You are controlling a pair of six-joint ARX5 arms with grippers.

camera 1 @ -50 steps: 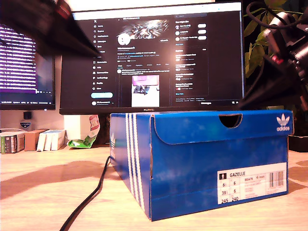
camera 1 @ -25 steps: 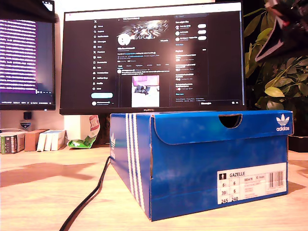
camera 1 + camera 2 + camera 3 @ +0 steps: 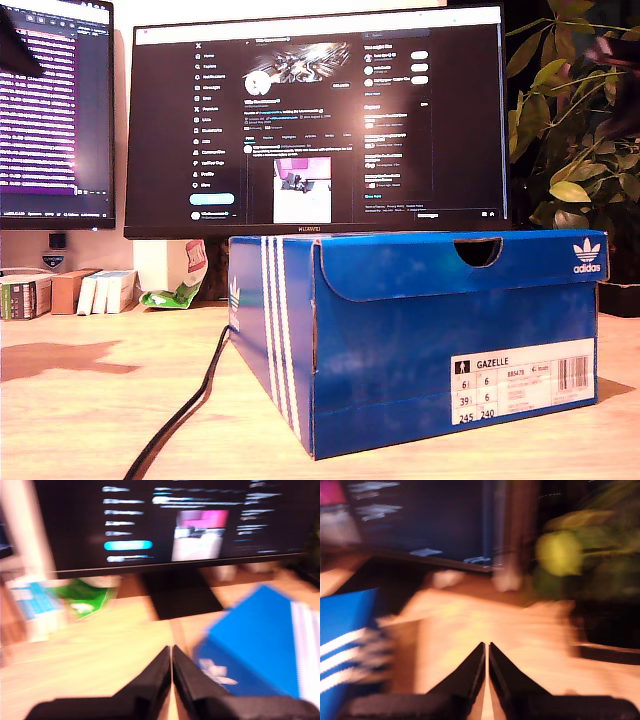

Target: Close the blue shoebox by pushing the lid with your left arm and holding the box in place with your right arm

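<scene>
The blue shoebox (image 3: 420, 340) with white stripes stands on the wooden desk, its lid (image 3: 450, 262) lying flat down on it. My first gripper (image 3: 171, 652) is shut on nothing and hovers above the desk, with the blue shoebox (image 3: 255, 645) off to one side of it and apart. My second gripper (image 3: 486, 647) is also shut and empty, over bare desk beside the shoebox's striped end (image 3: 342, 650). Both wrist views are blurred by motion. In the exterior view only a dark arm tip (image 3: 15, 45) shows at the top left corner and a faint dark blur (image 3: 612, 45) at the top right.
Two monitors (image 3: 320, 120) stand behind the box. A leafy plant (image 3: 575, 150) fills the exterior view's right. A black cable (image 3: 190, 400) runs across the desk beside the box. A green packet (image 3: 175, 290) and small boxes (image 3: 60, 290) sit at the back on the exterior view's left.
Both arms have lifted up and outward, almost leaving the exterior view. Their shadows on the desk have shrunk. The shoebox has not moved.
</scene>
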